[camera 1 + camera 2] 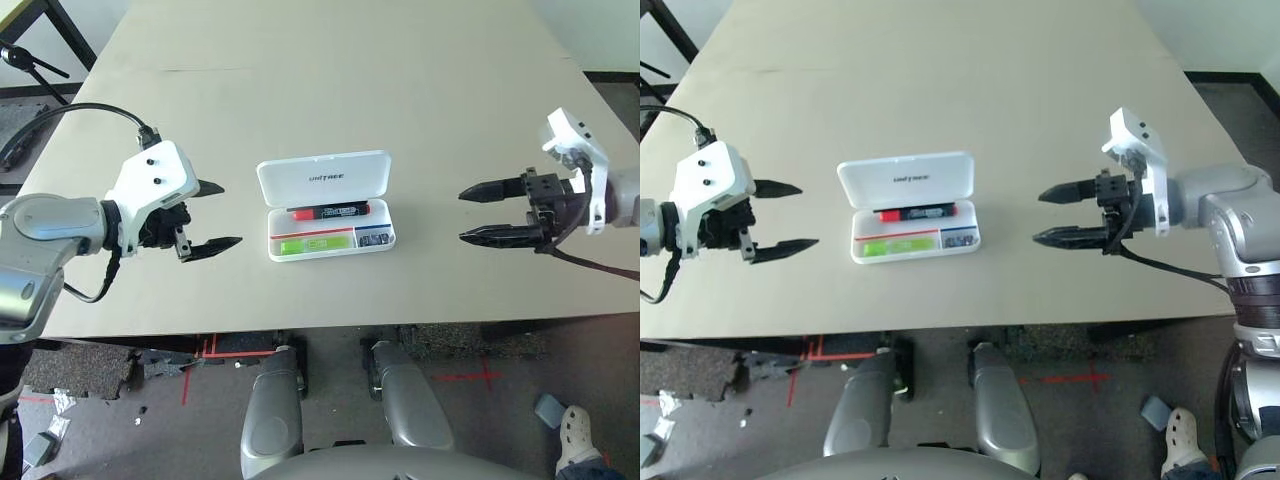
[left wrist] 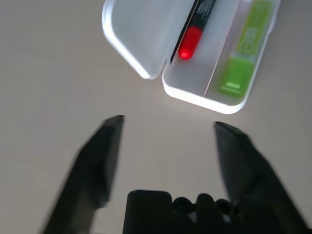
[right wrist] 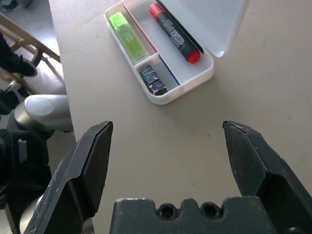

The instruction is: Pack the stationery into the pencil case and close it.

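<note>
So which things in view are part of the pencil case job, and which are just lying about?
Job:
- open white pencil case
- lime-green highlighter
- red-capped black marker
- small dark piece in the short compartment

Just about:
- clog on a person's foot
- red floor tape
- black cable
</note>
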### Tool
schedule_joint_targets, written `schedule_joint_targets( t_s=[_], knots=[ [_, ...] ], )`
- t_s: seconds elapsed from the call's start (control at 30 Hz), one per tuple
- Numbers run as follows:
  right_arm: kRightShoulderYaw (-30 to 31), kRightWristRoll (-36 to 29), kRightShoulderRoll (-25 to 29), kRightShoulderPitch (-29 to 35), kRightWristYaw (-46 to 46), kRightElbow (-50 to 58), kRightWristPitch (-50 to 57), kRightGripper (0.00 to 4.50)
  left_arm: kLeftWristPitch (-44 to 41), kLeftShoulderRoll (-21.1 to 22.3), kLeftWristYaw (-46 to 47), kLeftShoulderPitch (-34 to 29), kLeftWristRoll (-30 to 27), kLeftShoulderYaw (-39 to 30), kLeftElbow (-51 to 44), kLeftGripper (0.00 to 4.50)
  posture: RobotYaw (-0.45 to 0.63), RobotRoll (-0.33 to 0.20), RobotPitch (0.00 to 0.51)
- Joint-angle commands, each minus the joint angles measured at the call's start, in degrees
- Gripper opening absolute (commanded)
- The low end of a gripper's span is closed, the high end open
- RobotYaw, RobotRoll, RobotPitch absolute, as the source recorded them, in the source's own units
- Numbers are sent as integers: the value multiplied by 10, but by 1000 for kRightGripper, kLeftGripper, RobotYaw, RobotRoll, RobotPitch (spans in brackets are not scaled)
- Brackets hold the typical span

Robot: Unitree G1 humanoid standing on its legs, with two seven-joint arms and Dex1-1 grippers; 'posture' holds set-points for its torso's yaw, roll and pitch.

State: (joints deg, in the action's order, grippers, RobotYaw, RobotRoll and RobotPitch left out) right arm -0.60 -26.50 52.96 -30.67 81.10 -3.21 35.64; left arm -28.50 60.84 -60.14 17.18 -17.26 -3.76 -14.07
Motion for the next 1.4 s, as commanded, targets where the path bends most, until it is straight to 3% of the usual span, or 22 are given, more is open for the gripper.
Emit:
schedule_joint_targets(
  t_s=[0.03, 0.13, 0.23, 0.43, 0.67, 0.97, 1.4],
  knots=[
    [-5, -14, -6, 10, -9, 18, 7, 4500, 22, -2, 6, 5, 40, 30, 43, 2375, -3, 0, 222],
    [-4, -17, -7, 14, -14, 23, 8, 4500, 42, -11, 19, 18, 67, 44, 79, 1119, -4, 0, 222],
    [2, -15, -11, 19, -21, 28, 6, 4500, 80, -51, 37, 34, 79, 51, 124, 41, -2, 0, 225],
    [15, -13, -23, 22, -29, 35, 7, 4500, 164, -148, 94, 94, 110, 58, 235, 41, 8, 0, 232],
    [26, -12, -26, 19, -32, 39, 7, 4500, 198, -204, 96, 141, 112, 60, 303, 41, -1, 0, 241],
    [21, -14, -19, 34, -37, 51, 10, 4500, 182, -229, 46, 137, 64, 52, 243, 41, -19, 0, 237],
    [24, -10, -16, 31, -43, 49, 7, 4500, 103, -225, 0, 91, 9, 78, 94, 41, -17, 0, 232]
  ],
)
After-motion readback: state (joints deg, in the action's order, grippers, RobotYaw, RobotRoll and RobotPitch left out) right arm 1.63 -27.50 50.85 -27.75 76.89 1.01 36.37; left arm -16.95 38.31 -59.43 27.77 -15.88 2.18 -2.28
